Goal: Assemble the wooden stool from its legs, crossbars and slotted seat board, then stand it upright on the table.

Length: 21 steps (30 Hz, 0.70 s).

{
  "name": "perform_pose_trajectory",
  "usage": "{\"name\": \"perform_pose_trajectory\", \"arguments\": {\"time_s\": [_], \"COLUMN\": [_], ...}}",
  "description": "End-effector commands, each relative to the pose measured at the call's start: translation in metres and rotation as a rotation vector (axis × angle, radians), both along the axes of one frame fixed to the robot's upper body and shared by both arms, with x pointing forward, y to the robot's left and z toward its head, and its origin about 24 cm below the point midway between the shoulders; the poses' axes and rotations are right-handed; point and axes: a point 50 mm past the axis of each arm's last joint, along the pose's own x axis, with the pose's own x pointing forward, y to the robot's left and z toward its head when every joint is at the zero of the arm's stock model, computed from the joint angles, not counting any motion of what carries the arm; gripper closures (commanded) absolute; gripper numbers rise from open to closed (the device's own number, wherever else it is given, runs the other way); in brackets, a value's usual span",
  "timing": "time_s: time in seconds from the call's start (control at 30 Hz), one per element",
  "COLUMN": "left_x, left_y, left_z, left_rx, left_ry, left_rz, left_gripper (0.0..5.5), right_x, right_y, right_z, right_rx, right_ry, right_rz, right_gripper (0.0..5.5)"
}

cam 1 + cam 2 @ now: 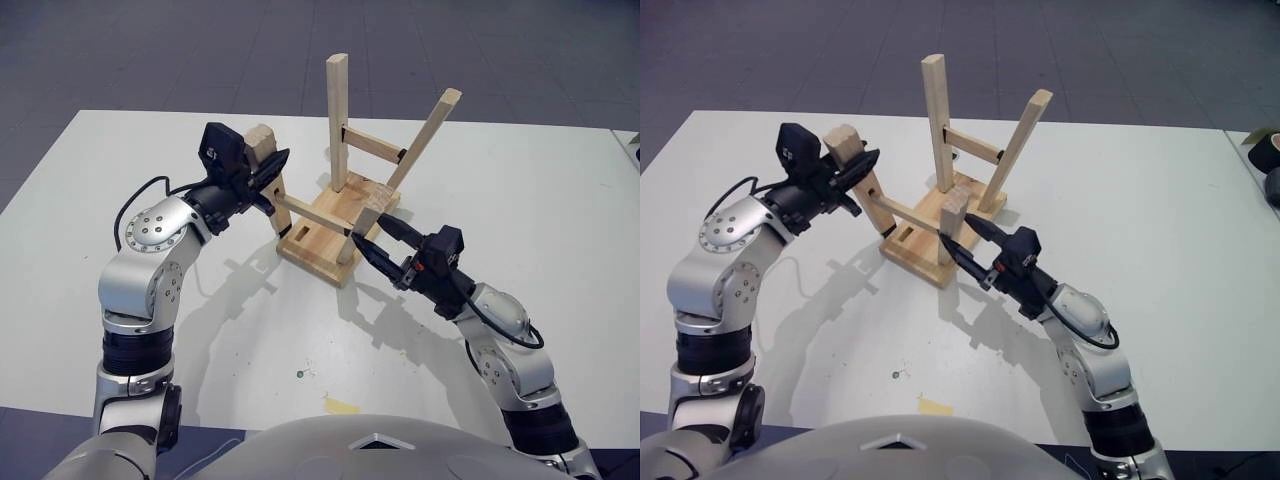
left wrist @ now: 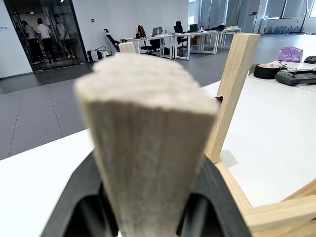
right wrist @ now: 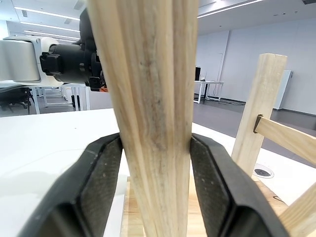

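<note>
Left jaws: closed on the upper end of the near left leg [image 1: 262,142], one pad on each side of the wood.
Right jaws: clamped across the near right leg [image 3: 153,123], both pads flat against its faces, partway up from the board.
Seat board [image 1: 322,250]: lies flat on the tabletop [image 1: 520,200], with the legs pointing up, so the stool is upside down.
Far legs: the far left leg [image 1: 338,120] and far right leg [image 1: 425,140] stand in the board, joined by the far crossbar [image 1: 373,146].
Near legs: only the near right leg stands in the board, the near left leg is held out of its empty slot, with the near crossbar [image 1: 312,213] running between them. The near left leg leans outward, away from the board.
Done, as I judge it: three legs and both crossbars look to be in place.
Unsure: I cannot tell whether the near right leg is fully seated in its slot.
Left to do: fit the near left leg into its slot, press the near right leg home if it needs it, then turn the stool over and stand it on its legs on the tabletop.
Risk: the leaning leg could pull its joint loose when the stool is turned.
</note>
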Motion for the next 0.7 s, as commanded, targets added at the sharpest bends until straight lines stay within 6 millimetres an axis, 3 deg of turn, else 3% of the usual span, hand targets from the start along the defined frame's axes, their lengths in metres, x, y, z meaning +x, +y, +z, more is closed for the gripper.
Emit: {"name": "perform_pose_trajectory", "arguments": {"time_s": [0.03,0.17,0.43,0.7], "left_x": [-0.003,-0.002,-0.004,0.02], "left_y": [-0.023,-0.022,-0.023,-0.002], "left_z": [0.024,0.032,0.016,0.026], "left_rx": [-0.104,-0.113,-0.027,0.025], "left_ry": [-0.066,-0.081,-0.067,-0.222], "left_rz": [-0.164,-0.17,-0.163,0.121], "left_gripper": [4.46,4.46,4.46,4.47], "right_x": [-0.005,-0.005,-0.006,-0.006], "right_y": [-0.003,-0.003,-0.003,-0.002], "right_z": [-0.037,-0.038,-0.037,-0.037], "right_rx": [-0.114,-0.111,-0.106,-0.1], "right_ry": [0.19,0.193,0.19,0.195], "right_rz": [-0.024,-0.029,-0.033,-0.021], "right_gripper": [3.35,3.35,3.35,3.35]}}
